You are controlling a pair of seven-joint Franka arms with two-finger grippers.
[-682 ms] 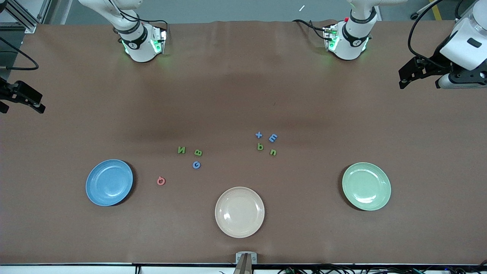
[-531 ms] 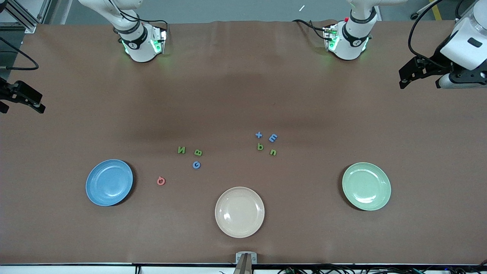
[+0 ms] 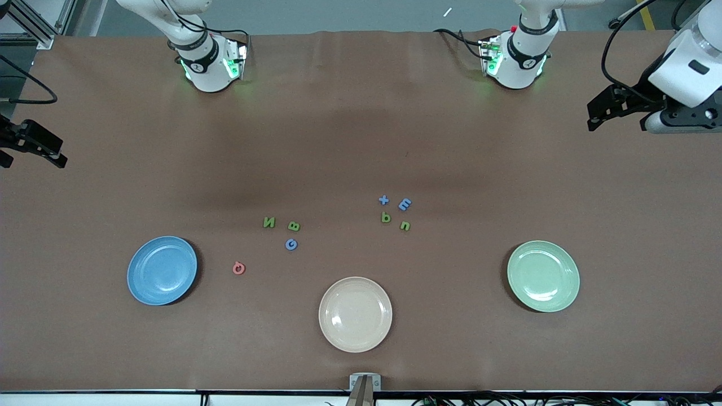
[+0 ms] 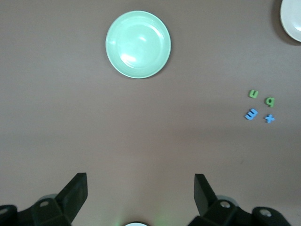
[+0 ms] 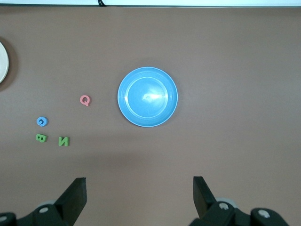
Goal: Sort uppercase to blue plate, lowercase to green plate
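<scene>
In the front view we see the blue plate (image 3: 162,270) toward the right arm's end, the green plate (image 3: 543,276) toward the left arm's end and a cream plate (image 3: 355,314) between them, nearest the camera; all three hold nothing. The uppercase (image 3: 280,235) cluster lies at about 2 o'clock from the blue plate, the lowercase (image 3: 394,212) cluster at about 10 o'clock from the green plate. The letters lie flat.

The left gripper (image 3: 599,110) hangs over the table's left-arm end, the right gripper (image 3: 39,148) over the other end.

In the left wrist view the left gripper's fingers (image 4: 75,193) stand wide apart, holding nothing.

In the right wrist view the right gripper's fingers (image 5: 75,194) stand equally spread and empty.
</scene>
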